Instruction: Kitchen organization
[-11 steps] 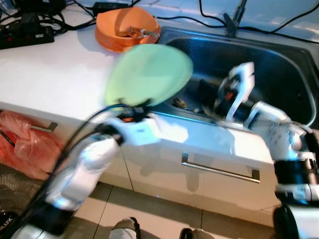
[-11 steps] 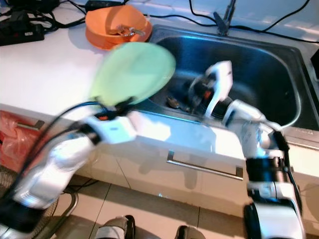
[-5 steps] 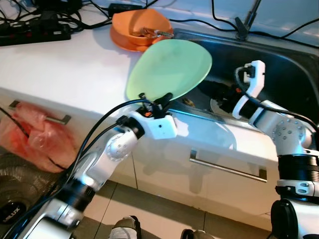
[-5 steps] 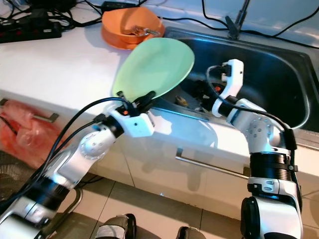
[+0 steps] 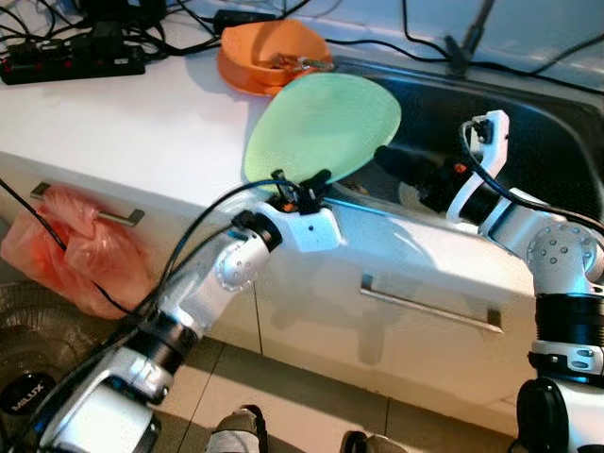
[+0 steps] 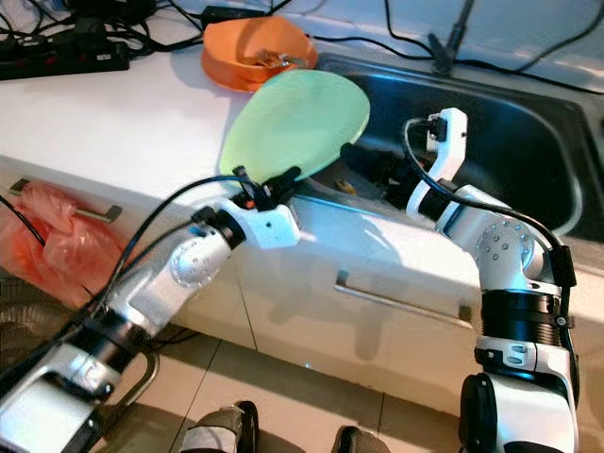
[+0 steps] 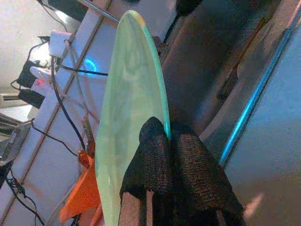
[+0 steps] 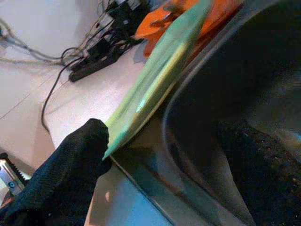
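One green plate (image 5: 323, 127) tilted on edge, left hand (image 5: 300, 184) pinching rim

You have one green plate (image 5: 321, 127), one orange bowl (image 5: 269, 52), one sink (image 5: 528, 123), one red bag (image 5: 71, 255) and two claws, left claw (image 5: 300, 185) and right claw (image 5: 392, 159)

The green plate (image 5: 321, 127) looks like smooth, translucent matt plastic. The sink (image 5: 528, 123) is brushed metal, the worktop (image 5: 123, 123) glossy white, the orange bowl (image 5: 269, 52) plastic.
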You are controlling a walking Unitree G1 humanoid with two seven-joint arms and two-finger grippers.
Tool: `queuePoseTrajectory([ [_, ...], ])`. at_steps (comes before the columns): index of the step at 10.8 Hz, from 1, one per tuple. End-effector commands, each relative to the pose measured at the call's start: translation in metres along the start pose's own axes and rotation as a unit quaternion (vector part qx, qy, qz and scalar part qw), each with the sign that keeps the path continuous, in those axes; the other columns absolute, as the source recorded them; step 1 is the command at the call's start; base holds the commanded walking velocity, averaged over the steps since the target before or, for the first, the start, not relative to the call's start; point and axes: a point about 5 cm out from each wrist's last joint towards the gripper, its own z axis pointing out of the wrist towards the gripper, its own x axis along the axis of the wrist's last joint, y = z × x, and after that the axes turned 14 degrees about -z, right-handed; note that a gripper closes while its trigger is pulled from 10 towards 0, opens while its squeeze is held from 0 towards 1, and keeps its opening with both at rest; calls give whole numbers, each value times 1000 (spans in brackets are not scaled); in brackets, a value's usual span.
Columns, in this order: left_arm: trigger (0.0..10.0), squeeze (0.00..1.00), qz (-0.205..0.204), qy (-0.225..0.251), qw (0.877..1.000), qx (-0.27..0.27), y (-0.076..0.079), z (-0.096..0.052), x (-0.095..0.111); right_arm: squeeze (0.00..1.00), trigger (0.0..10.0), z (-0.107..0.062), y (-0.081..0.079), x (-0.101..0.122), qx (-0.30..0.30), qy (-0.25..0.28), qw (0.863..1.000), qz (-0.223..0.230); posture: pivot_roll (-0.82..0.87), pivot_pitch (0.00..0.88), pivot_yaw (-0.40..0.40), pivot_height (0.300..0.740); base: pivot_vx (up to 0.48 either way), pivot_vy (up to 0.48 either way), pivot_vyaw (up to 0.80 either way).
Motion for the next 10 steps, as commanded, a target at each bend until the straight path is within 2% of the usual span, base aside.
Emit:
queuePoseTrajectory([
  [1,0,0,14,-11,999,27,-14,0,-7,0,10000,-6,2,10,-15,33,999,0,109,140,-25,740,0,0,0],
  [3,0,0,18,4,999,27,-10,-3,-6,0,10000,-4,-1,9,-9,37,999,9,115,140,-25,740,0,0,0],
  [5,0,0,17,46,998,46,-8,1,9,0,10000,2,-8,9,7,42,999,19,118,142,-26,740,0,0,0],
  [6,0,0,6,71,996,50,-2,4,20,0,10000,4,-12,9,12,44,999,25,122,145,-30,740,0,0,0],
  [10,0,0,6,72,996,48,4,9,22,0,10000,10,-15,11,13,54,998,34,127,147,-30,740,0,0,0],
])
